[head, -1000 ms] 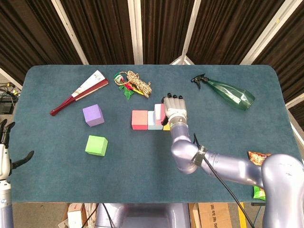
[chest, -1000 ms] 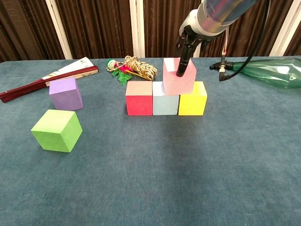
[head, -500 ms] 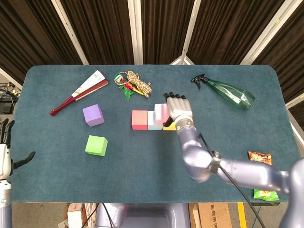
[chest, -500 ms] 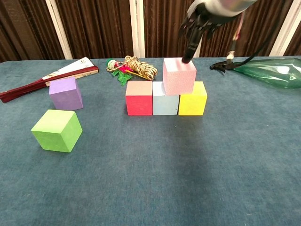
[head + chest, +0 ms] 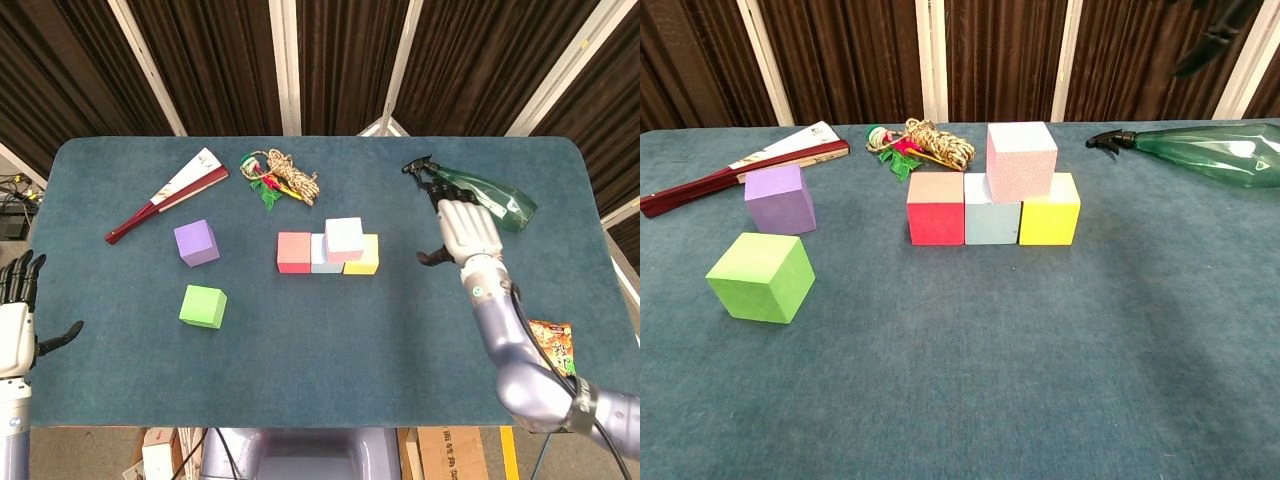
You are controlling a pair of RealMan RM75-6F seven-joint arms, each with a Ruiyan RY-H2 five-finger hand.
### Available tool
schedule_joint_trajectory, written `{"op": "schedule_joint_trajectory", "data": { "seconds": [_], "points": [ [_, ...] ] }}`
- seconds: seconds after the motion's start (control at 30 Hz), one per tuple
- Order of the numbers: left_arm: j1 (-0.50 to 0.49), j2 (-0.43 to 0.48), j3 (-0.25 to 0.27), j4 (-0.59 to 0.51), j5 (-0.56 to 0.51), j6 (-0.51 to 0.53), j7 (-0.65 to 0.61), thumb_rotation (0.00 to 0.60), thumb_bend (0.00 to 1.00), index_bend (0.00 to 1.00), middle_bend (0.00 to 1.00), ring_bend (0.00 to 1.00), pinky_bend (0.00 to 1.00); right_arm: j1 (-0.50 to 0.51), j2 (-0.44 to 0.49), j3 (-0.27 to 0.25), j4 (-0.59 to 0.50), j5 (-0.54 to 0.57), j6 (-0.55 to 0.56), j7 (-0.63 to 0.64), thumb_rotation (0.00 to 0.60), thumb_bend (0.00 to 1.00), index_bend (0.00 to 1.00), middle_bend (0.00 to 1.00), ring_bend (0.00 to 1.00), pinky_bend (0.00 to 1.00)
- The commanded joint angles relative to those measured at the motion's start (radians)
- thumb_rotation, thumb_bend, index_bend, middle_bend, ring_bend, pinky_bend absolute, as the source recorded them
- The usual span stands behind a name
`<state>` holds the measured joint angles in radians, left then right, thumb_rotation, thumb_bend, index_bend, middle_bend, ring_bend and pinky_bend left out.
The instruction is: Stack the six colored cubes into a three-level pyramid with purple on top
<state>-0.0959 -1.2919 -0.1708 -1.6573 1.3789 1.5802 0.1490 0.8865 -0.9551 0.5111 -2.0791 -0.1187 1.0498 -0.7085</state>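
A red cube (image 5: 293,252) (image 5: 936,208), a light blue cube (image 5: 324,260) (image 5: 991,219) and a yellow cube (image 5: 366,256) (image 5: 1049,210) stand in a row mid-table. A pink cube (image 5: 344,238) (image 5: 1021,160) rests on top, over the blue and yellow ones. The purple cube (image 5: 196,242) (image 5: 780,198) and the green cube (image 5: 203,305) (image 5: 760,275) sit apart to the left. My right hand (image 5: 465,230) hovers open to the right of the stack, holding nothing. My left hand (image 5: 17,315) is open at the table's left edge.
A folded fan (image 5: 165,194) (image 5: 740,165) and a bundle of rope (image 5: 282,177) (image 5: 923,145) lie at the back. A green spray bottle (image 5: 485,197) (image 5: 1200,153) lies at the back right, just beyond my right hand. Snack packets (image 5: 548,345) sit at the right edge.
My right hand let go of the pink cube, lifted off it and swung away to the right. The pink cube stays on the row. My left hand barely moved.
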Motion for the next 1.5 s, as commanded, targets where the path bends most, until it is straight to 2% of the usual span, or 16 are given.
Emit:
{"op": "schedule_joint_trajectory", "data": {
  "seconds": [0.03,0.13,0.37,0.7,0.87,0.97,1.03,1.1,1.2,1.3,1.5],
  "points": [
    [-0.002,0.001,-0.001,0.005,-0.007,-0.008,-0.007,0.6,0.17,0.05,0.0,0.0,0.0,-0.097,0.057,-0.056,-0.056,-0.134,-0.021,0.094,0.6,0.25,0.08,0.0,0.04,0.0],
    [-0.007,0.0,-0.005,0.01,-0.019,-0.02,-0.01,0.6,0.17,0.05,0.0,0.0,0.0,-0.134,0.069,-0.111,-0.096,-0.223,-0.039,0.119,0.6,0.25,0.08,0.0,0.04,0.0],
    [-0.003,0.005,-0.011,0.01,-0.029,-0.012,-0.012,0.6,0.17,0.05,0.0,0.0,0.0,-0.151,0.036,-0.193,-0.144,-0.316,-0.039,0.142,0.6,0.25,0.11,0.05,0.05,0.0],
    [-0.008,0.034,-0.003,0.009,-0.033,-0.043,-0.023,0.6,0.17,0.06,0.0,0.0,0.0,-0.13,-0.04,-0.269,-0.121,-0.335,0.007,0.155,0.6,0.25,0.11,0.05,0.04,0.0],
    [-0.033,0.102,0.001,-0.053,-0.024,-0.1,-0.007,0.6,0.16,0.06,0.01,0.0,0.0,-0.144,-0.039,-0.29,-0.115,-0.345,0.006,0.191,0.6,0.25,0.11,0.05,0.05,0.0],
    [-0.074,0.176,-0.012,-0.115,-0.027,-0.175,-0.011,0.6,0.14,0.07,0.02,0.0,0.0,-0.161,-0.034,-0.299,-0.115,-0.391,0.022,0.216,0.6,0.25,0.11,0.05,0.04,0.0],
    [-0.104,0.225,-0.018,-0.155,-0.052,-0.236,0.024,0.6,0.14,0.07,0.02,0.0,0.0,-0.186,-0.037,-0.305,-0.118,-0.451,0.064,0.237,0.6,0.25,0.11,0.05,0.05,0.0],
    [-0.141,0.27,-0.029,-0.201,-0.106,-0.304,0.096,0.6,0.14,0.07,0.02,0.0,0.0,-0.247,-0.05,-0.32,-0.123,-0.57,0.126,0.297,0.6,0.25,0.11,0.05,0.05,0.0],
    [-0.167,0.295,-0.034,-0.241,-0.154,-0.344,0.135,0.6,0.14,0.07,0.02,0.0,0.0,-0.331,-0.064,-0.366,-0.101,-0.749,0.194,0.367,0.6,0.25,0.11,0.05,0.05,0.0],
    [-0.181,0.31,-0.026,-0.27,-0.17,-0.378,0.123,0.6,0.14,0.07,0.02,0.0,0.0,-0.427,-0.087,-0.427,-0.042,-0.94,0.272,0.455,0.6,0.25,0.11,0.05,0.05,0.0],
    [-0.223,0.342,0.005,-0.3,-0.181,-0.471,0.121,0.6,0.14,0.07,0.01,0.0,0.0,-0.592,-0.154,-0.542,0.127,-1.197,0.411,0.613,0.6,0.25,0.11,0.05,0.05,0.0]
  ]
}}
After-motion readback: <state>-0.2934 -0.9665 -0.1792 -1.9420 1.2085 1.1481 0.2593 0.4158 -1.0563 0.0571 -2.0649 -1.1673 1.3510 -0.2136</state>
